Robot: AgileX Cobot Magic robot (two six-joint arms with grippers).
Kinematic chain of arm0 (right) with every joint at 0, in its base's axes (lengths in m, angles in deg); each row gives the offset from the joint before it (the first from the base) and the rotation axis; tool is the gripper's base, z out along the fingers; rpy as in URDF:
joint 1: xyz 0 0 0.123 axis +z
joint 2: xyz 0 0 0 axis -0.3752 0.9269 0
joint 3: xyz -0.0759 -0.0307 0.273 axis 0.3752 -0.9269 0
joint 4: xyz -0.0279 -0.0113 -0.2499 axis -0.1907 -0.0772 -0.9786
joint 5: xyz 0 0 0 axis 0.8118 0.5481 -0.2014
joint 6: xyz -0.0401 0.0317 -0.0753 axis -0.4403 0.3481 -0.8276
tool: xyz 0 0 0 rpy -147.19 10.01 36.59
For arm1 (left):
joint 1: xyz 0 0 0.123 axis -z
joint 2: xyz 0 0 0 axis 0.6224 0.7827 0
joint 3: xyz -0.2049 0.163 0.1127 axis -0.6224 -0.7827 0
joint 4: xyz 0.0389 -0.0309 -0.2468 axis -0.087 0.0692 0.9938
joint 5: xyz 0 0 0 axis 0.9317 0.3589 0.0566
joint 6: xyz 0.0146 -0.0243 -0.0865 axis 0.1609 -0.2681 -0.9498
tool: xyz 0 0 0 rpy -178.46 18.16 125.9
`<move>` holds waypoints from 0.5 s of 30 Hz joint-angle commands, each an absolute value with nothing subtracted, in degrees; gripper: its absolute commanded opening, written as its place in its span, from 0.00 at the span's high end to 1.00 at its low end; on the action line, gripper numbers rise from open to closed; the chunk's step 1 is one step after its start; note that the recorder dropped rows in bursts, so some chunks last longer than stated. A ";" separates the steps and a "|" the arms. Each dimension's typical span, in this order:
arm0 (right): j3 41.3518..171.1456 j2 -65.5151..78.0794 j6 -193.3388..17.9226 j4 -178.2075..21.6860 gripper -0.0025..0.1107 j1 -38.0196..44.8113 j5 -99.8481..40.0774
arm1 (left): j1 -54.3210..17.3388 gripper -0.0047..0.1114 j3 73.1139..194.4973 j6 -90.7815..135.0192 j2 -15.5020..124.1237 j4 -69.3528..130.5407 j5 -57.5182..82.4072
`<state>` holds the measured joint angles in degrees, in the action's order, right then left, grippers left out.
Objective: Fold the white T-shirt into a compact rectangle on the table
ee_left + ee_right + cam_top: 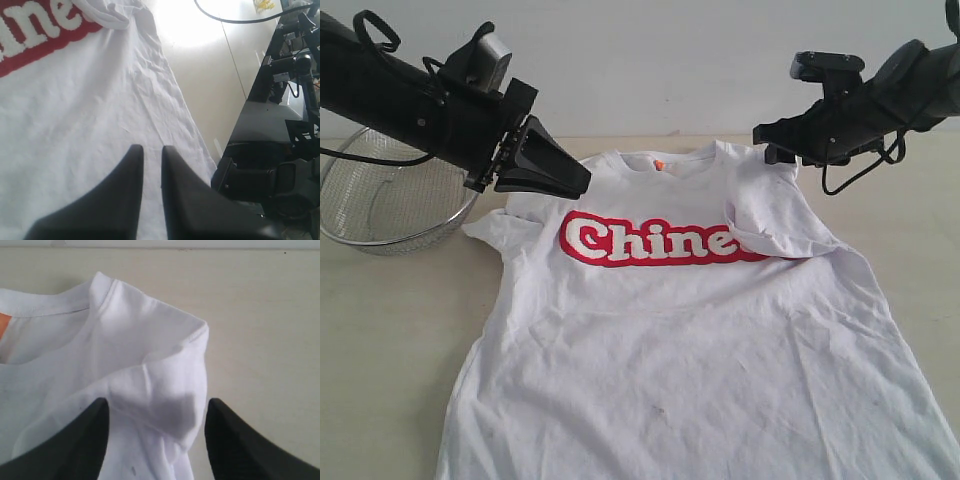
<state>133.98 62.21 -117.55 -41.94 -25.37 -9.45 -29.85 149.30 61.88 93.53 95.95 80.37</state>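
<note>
White printed cotton T-shirt (700,340) lies face-up on pale beige wood-grain table (380,340), one sleeve (770,225) folded inward.
Left gripper (151,147) hovers above the shirt, jaws nearly together, empty; right gripper (767,143) holds jaws spread over the folded sleeve.

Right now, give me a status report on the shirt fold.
Left gripper shut, empty. Right gripper open over folded-in sleeve. White T-shirt otherwise spread flat. Wire bowl beside it, not blocking.

One white T-shirt (700,330); one table (380,350); one wire-mesh bowl (380,215); one left gripper (580,180) and one right gripper (768,143), two in all.
</note>
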 commanded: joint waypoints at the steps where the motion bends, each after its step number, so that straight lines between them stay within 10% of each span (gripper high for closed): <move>1: 134.00 62.60 -116.68 -42.49 0.53 -25.54 -8.78 | -29.88 0.85 149.05 62.42 92.86 96.11 80.11; 8: 134.00 63.59 -115.58 -42.58 0.56 -25.54 -8.66 | -29.88 0.85 149.05 62.42 92.86 96.11 80.11; 15: 134.00 63.59 -115.85 -42.74 0.86 -25.54 -9.30 | -29.88 0.85 149.05 62.42 92.86 96.11 80.11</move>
